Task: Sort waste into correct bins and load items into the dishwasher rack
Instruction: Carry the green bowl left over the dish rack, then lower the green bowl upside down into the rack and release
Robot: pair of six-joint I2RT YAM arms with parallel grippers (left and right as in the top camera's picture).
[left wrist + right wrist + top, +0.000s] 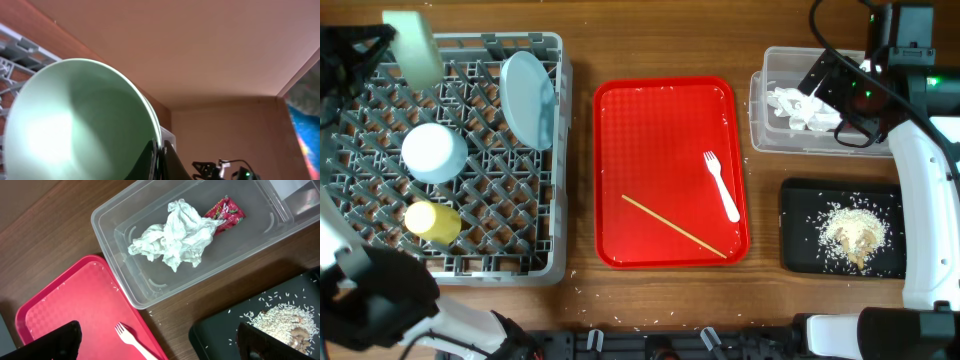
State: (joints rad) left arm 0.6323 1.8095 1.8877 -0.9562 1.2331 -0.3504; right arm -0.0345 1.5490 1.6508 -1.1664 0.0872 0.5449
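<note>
Two arms: left jaws pinch the pale green bowl [75,125] over the rack [510,200]. Right jaws spread wide, empty

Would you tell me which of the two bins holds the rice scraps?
The flat black tray: the rice scraps lie heaped on it. The clear tub next to it holds crumpled tissue and a red wrapper instead.

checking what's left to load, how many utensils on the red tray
2: the white plastic fork on the right of the red tray, and a wooden chopstick diagonal across its lower middle. None looks hidden.
</note>
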